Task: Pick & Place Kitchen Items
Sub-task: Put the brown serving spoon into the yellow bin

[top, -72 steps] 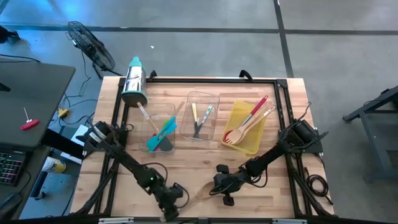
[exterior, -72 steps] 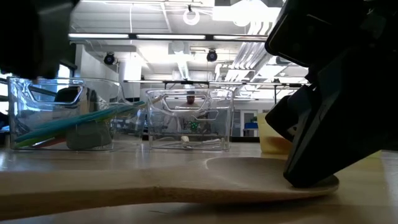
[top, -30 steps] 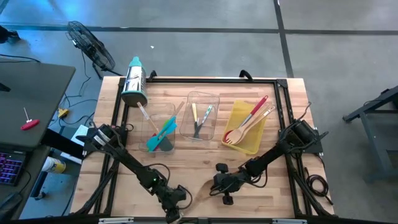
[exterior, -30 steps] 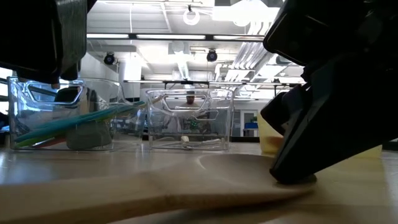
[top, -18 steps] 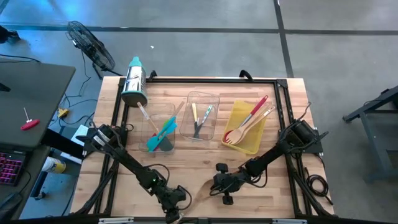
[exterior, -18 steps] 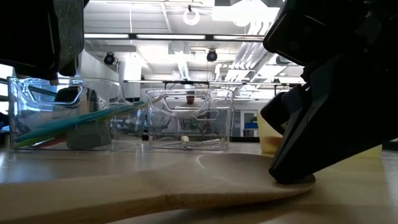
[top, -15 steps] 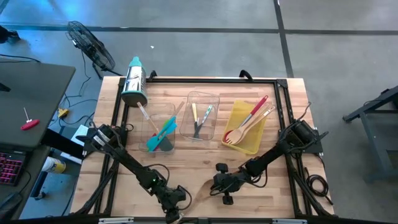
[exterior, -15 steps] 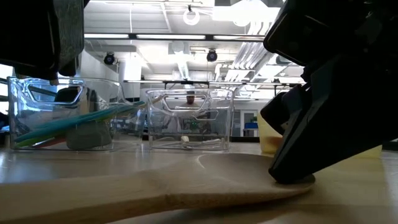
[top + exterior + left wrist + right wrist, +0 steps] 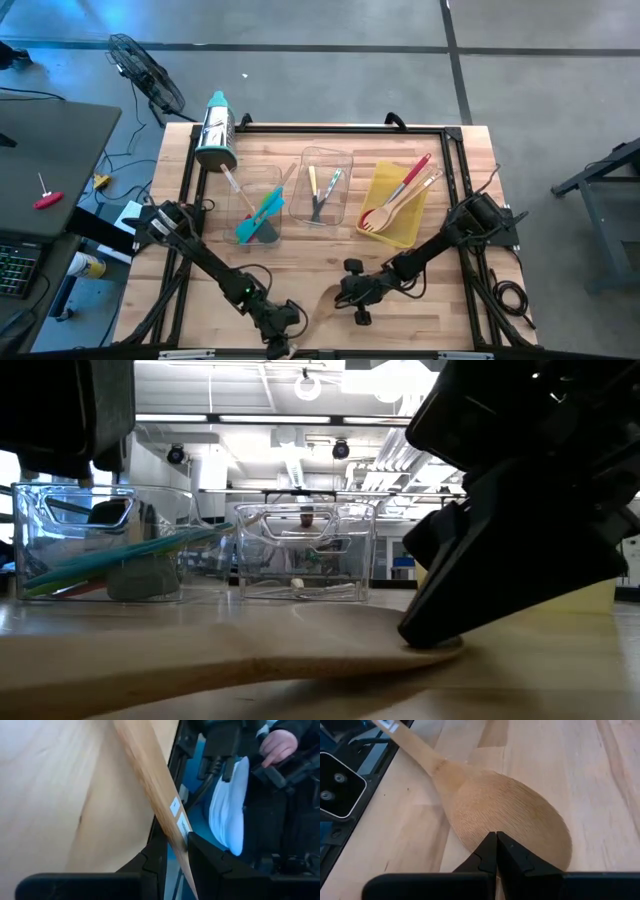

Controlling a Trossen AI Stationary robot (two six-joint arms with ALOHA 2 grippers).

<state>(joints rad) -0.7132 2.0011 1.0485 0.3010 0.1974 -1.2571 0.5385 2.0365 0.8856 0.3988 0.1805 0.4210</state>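
A wooden spoon [image 9: 320, 303] lies near the table's front edge, with its bowl [image 9: 510, 815] on the wood. Its handle [image 9: 150, 780] slants out past that edge. My left gripper [image 9: 280, 325] is shut on the handle at the front edge. My right gripper [image 9: 345, 293] is shut, and its fingertips [image 9: 496, 851] are down on the bowl. In the low view the spoon [image 9: 250, 650] runs across the foreground and the right gripper [image 9: 432, 630] meets its bowl. Other utensils rest in three bins farther back. My left gripper pinches the spoon's handle between its two fingers [image 9: 210, 865], near the free end by the white stickers [image 9: 179, 817]. The fingers lie across the handle, which juts past the table's front edge. My right gripper presses its shut fingertips down on the bowl's near rim [image 9: 490, 832], slanting from the table's right. The bowl lies on the table.
Behind stand a clear bin [image 9: 258, 208] with teal and green spatulas, a clear bin [image 9: 322, 188] with small knives, and a yellow bin [image 9: 392, 205] with red and wooden utensils. A steel cylinder with a teal cap [image 9: 215, 135] lies far left. A person's hand [image 9: 277, 745] shows beyond the front edge.
The spoon's bowl has slid a little toward the table's left, and my right gripper's shut fingertips have gone with it. My left gripper has closed on the handle.
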